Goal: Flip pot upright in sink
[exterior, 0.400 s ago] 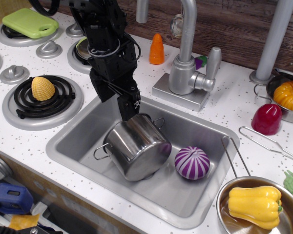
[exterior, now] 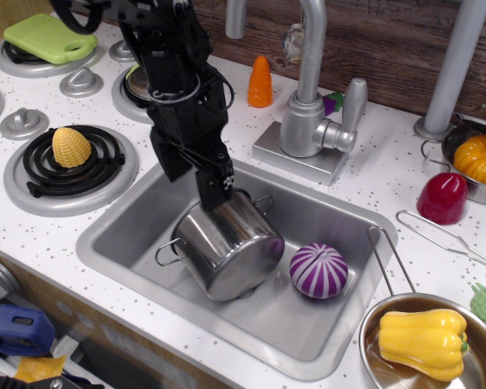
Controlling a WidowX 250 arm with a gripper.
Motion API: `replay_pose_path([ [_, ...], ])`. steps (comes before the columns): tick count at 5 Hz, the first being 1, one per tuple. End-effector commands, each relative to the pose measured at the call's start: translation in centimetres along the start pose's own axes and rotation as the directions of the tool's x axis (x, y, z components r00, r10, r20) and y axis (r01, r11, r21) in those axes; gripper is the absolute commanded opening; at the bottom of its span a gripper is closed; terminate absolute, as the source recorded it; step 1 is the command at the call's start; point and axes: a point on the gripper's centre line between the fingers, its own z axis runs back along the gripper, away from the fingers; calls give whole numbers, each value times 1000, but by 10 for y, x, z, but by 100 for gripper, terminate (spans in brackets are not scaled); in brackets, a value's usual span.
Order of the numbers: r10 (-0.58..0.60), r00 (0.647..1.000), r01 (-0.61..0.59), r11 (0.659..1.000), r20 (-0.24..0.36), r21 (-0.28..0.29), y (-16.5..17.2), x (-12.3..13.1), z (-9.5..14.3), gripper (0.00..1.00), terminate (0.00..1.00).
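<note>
1. Near right: a steel pan (exterior: 425, 344) holds a yellow pepper (exterior: 424, 340). It stands at the near right corner of the sink and plays no part in the step.
2. Sink (exterior: 125, 223): a grey metal basin set in a white speckled counter (exterior: 373, 174). It holds two things, the pot and a ball.
3. Purple striped ball (exterior: 318, 271): lies on the sink floor just right of the pot, very close to it or touching. Risk: a pot that swings or slips to the right would knock the ball and be deflected by it.
4. Pot (exterior: 227, 247): a shiny steel cylinder, tilted, its flat base turned toward the near right and its mouth toward the far left. One wire handle (exterior: 168, 251) juts left, the other shows at the far right. The polished wall looks slippery.
5. Gripper (exterior: 213, 193): black, reaching down at the pot's upper far rim. Both fingers show clearly; the fingers are apart, one to the left and one at the rim. Risk: a thin hold on a smooth rim may slip as the pot is turned, so that the pot rolls back onto its side.
6. Far: a faucet (exterior: 312, 89) stands behind the sink. A raised pot could strike it.
</note>
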Motion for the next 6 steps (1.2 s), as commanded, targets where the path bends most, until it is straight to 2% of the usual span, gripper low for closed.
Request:
replay_pose_path([
  [1, -22, 997, 28, 996, 76, -79, 18, 16, 11, 100, 0],
  [2, -5, 995, 21, 989, 104, -147, 22, 19, 0, 100, 0],
  [3, 38, 993, -11, 971, 108, -240, 22, 19, -9, 100, 0],
  [4, 60, 990, -23, 960, 126, -277, 21, 17, -20, 100, 0],
  [6, 161, 984, -116, 899, 71, -423, 11, 14, -31, 100, 0],
])
